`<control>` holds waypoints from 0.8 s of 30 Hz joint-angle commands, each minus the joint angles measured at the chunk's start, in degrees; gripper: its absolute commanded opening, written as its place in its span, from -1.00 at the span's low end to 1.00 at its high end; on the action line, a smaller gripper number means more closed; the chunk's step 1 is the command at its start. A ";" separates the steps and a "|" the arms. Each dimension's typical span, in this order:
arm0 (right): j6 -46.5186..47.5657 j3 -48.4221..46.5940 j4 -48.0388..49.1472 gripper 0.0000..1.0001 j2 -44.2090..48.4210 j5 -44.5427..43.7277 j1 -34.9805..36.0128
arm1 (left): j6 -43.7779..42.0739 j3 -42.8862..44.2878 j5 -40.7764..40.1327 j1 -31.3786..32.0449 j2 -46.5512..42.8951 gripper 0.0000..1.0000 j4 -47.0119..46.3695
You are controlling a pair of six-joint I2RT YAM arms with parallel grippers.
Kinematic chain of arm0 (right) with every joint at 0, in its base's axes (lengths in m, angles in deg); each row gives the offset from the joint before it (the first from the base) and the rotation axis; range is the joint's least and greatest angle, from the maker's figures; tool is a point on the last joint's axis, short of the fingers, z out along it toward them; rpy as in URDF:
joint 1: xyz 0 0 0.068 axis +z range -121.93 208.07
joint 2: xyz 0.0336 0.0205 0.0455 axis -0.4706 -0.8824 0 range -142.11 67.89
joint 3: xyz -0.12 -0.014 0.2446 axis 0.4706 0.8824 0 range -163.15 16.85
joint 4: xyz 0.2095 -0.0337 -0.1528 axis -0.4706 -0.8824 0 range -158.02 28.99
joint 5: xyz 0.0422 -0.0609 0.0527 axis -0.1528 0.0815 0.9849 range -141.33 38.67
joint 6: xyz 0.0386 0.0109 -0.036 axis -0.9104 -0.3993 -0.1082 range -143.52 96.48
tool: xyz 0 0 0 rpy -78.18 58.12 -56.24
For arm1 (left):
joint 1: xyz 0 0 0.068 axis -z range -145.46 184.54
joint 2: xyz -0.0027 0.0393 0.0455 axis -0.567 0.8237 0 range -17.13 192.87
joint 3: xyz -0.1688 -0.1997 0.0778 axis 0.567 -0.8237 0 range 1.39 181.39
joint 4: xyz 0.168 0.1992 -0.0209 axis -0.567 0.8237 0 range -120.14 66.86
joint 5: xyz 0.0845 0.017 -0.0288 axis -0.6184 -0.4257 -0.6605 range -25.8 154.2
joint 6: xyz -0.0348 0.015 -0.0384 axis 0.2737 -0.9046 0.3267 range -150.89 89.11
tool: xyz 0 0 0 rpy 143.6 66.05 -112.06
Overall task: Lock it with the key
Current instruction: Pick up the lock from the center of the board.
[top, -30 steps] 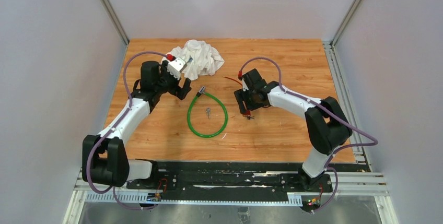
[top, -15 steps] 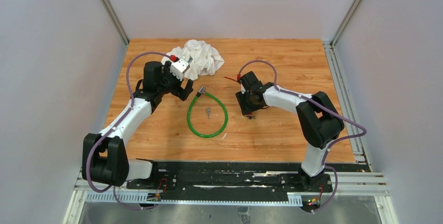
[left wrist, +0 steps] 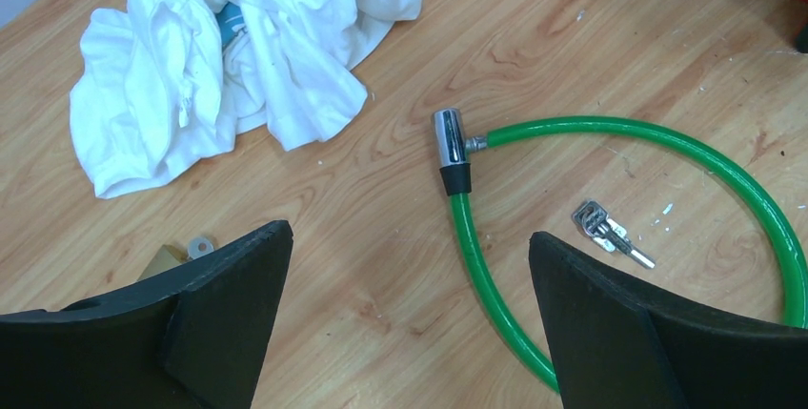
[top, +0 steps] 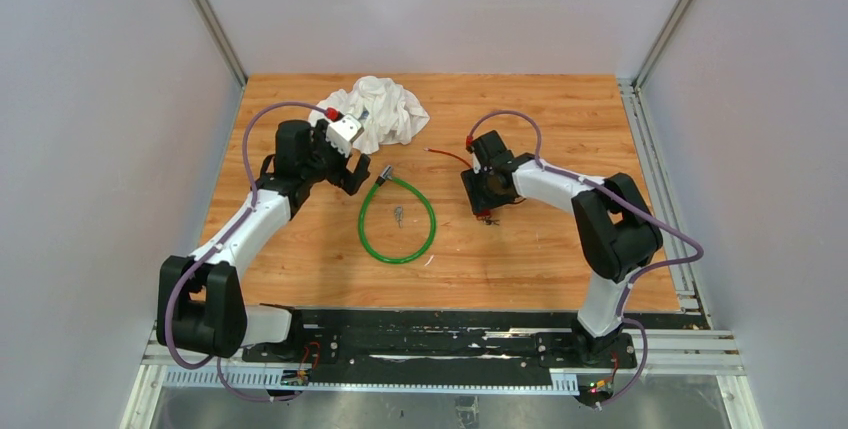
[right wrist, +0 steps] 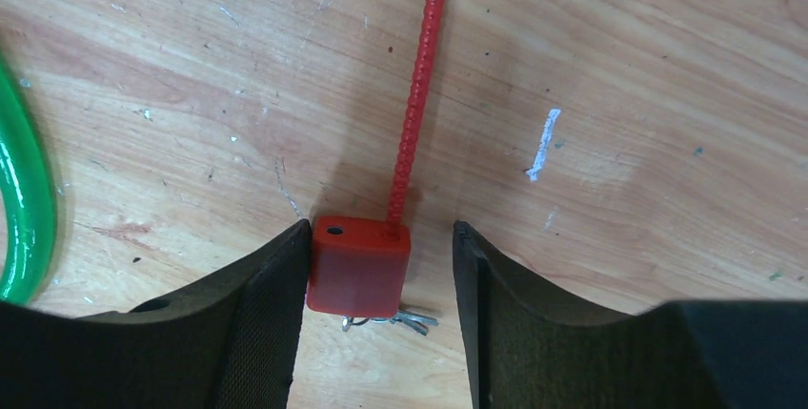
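A green cable lock [top: 397, 260] lies in a loop at mid table, its chrome and black head [left wrist: 446, 147] at the loop's far left. A bunch of small keys [top: 398, 214] lies inside the loop and shows in the left wrist view [left wrist: 605, 231]. My left gripper [top: 355, 171] is open and empty, just left of the lock head. A red lock body [right wrist: 358, 268] with a red cable [right wrist: 419, 85] lies between the fingers of my right gripper [right wrist: 381, 233]. The left finger touches it and the right finger stands apart. Small keys [right wrist: 400, 319] hang at its near end.
A crumpled white cloth [top: 380, 111] lies at the back left, beyond the left gripper. A small brass-coloured object [left wrist: 167, 258] shows half hidden behind my left finger. The red cable [top: 447, 154] trails towards the back, left of the right gripper.
My right gripper has shifted a little to the right and away, with the red lock between its fingers and the red cable trailing along. The left arm has barely moved.
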 commanded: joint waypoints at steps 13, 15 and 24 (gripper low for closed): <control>-0.18 5.88 0.21 -0.06 4.24 1.43 -0.99 | -0.69 -1.21 0.04 0.50 -2.28 0.97 -2.12; -0.09 6.50 0.32 -0.03 4.77 2.05 -1.00 | -0.85 -1.16 -0.21 0.50 -2.17 0.97 -1.97; 1.12 5.40 1.01 -0.03 1.77 1.89 -1.02 | -1.13 -2.49 0.16 0.50 -2.58 0.96 -3.31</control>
